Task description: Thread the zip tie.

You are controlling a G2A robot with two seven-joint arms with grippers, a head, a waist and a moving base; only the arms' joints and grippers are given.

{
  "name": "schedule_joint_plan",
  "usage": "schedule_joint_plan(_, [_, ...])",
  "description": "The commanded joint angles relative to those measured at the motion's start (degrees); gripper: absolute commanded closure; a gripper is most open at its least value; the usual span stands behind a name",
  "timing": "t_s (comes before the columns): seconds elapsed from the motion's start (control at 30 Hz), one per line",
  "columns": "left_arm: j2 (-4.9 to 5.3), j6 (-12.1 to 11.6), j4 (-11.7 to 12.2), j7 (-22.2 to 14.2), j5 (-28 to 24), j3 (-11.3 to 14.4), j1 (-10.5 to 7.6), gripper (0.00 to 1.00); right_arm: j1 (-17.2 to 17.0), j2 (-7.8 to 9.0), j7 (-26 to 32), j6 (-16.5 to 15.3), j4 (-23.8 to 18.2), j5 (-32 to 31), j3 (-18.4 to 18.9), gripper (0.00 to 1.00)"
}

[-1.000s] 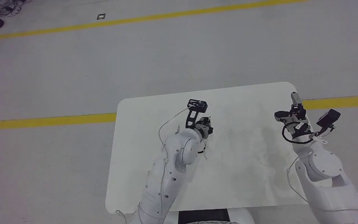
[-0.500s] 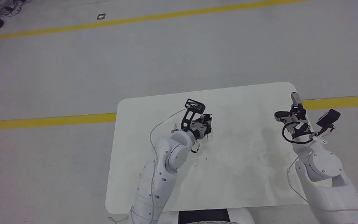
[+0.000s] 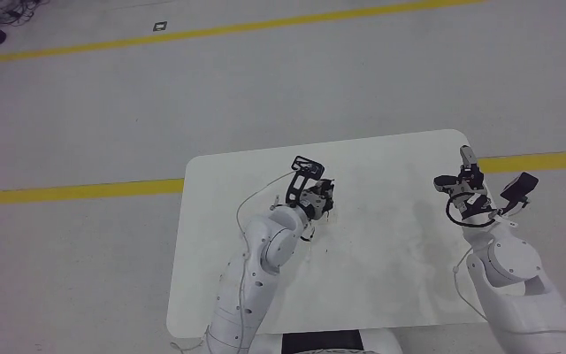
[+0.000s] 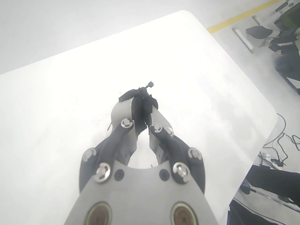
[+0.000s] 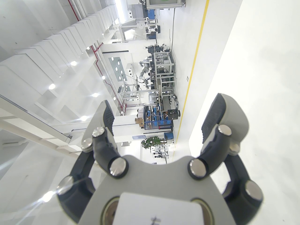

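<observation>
Above one table (image 3: 398, 265), left pincer (image 4: 143, 105) gripping one zip tie (image 4: 150, 85)

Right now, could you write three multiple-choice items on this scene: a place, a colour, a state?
1. The left claw is: A) over the white table B) over the floor C) over the yellow line
2. The zip tie is: A) white B) black C) yellow
3. The right claw is: A) open and empty B) shut on the zip tie C) shut on a cable
Answers: 1 A: the top view shows it above the table. 2 B: it is dark against the table. 3 A: its jaws stand wide apart, nothing between.
</observation>
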Motion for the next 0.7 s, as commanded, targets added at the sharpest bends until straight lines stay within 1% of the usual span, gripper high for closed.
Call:
schedule_joint_plan(0.0, [0.35, -0.06, -0.44, -0.19, 2.90, 0.28, -0.34, 1.00, 0.43, 0.21, 2.16, -0.51, -0.47, -4.14, 0.20, 0.00])
schedule_joint_plan(0.13, [0.91, -0.87, -1.17, -0.40, 4.41, 0.63, -0.50, 1.00, 1.88, 0.77, 8.92, -0.53, -0.47, -10.88, 0.40, 0.00])
schedule_joint_plan(0.17, [1.04, -1.25, -1.36, -0.27, 3.87, 0.60, -0.51, 1.00, 2.51, 0.92, 11.17, -0.54, -0.30, -12.72, 0.09, 0.00])
schedule_joint_plan(0.23, [1.28, -1.71, -1.47, -0.22, 3.12, 0.28, -0.55, 1.00, 3.41, 1.04, 14.26, -1.37, -0.11, -14.48, -0.71, 0.00])
schedule_joint_plan(0.3, [1.63, -1.87, -1.72, 0.13, 4.66, 0.24, -0.69, 1.00, 4.44, 1.24, 18.35, -1.95, 0.78, -17.46, -1.98, 0.00])
schedule_joint_plan(0.37, [1.93, -1.31, -1.99, 0.09, 6.93, 0.36, -0.53, 1.00, 5.25, 1.35, 21.58, -1.59, 2.03, -19.47, -3.42, 0.00])
schedule_joint_plan(0.43, [2.27, -0.71, -2.64, -1.22, 10.87, 1.21, -0.37, 1.00, 6.46, 1.54, 25.31, -1.11, 2.93, -22.80, -4.98, 0.00])
schedule_joint_plan(0.47, [2.49, -0.84, -2.97, -1.48, 10.87, 1.53, -0.35, 1.00, 6.87, 1.62, 27.28, -1.09, 3.21, -23.98, -5.77, 0.00])
schedule_joint_plan(0.5, [2.90, -0.45, -3.21, -2.28, 10.87, 1.64, -0.48, 1.00, 7.39, 1.72, 30.05, -0.47, 3.30, -24.98, -6.73, 0.00])
schedule_joint_plan(0.57, [3.66, 0.41, -3.41, -3.22, 10.87, 2.24, -0.96, 1.00, 8.51, 1.87, 32.73, -0.31, 3.70, -26.85, -7.61, 0.00])
schedule_joint_plan(0.6, [4.00, 0.53, -3.39, -3.35, 10.87, 2.76, -1.10, 1.00, 9.21, 1.89, 33.58, -0.16, 4.11, -27.37, -8.12, 0.00])
schedule_joint_plan(0.67, [4.72, 0.89, -3.04, -3.45, 10.87, 3.64, -1.52, 1.00, 10.80, 1.79, 32.81, 0.78, 4.72, -28.55, -9.03, 0.00])
